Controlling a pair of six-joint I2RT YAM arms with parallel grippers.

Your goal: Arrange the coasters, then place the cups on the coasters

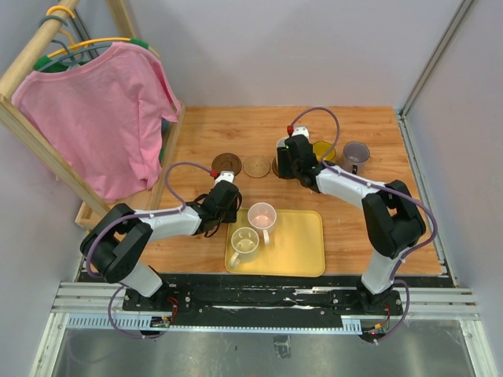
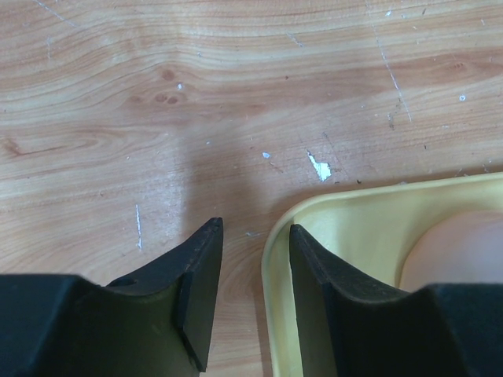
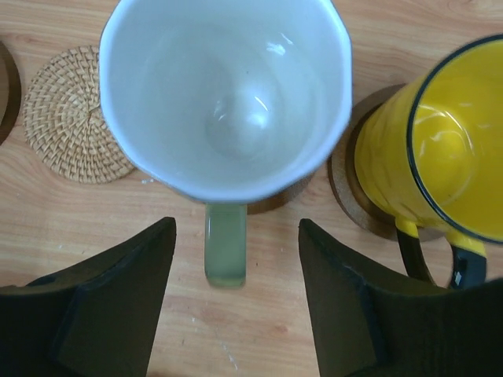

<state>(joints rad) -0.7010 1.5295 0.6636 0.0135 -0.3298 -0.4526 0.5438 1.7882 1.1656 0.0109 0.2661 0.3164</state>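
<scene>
1. The right gripper [image 3: 236, 228] is behind the yellow tray [image 1: 302, 255], jaws apart either side of the white-green cup [image 3: 228, 86] handle, clear of it
2. That cup sits on a coaster [image 3: 277, 201]
3. The left gripper [image 2: 255, 228], jaws apart and empty, straddles the tray's far-left rim
4. The pink cup [image 1: 262, 214] and cream cup [image 1: 244, 242] stand in the tray

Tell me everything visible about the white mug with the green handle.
The white mug is glossy, ceramic-looking, empty, with a wide faceted rim and a pale green handle pointing at the camera. It stands upright on a dark coaster barely showing beneath it. The right gripper is open, its fingers either side of the handle without touching it.
</scene>
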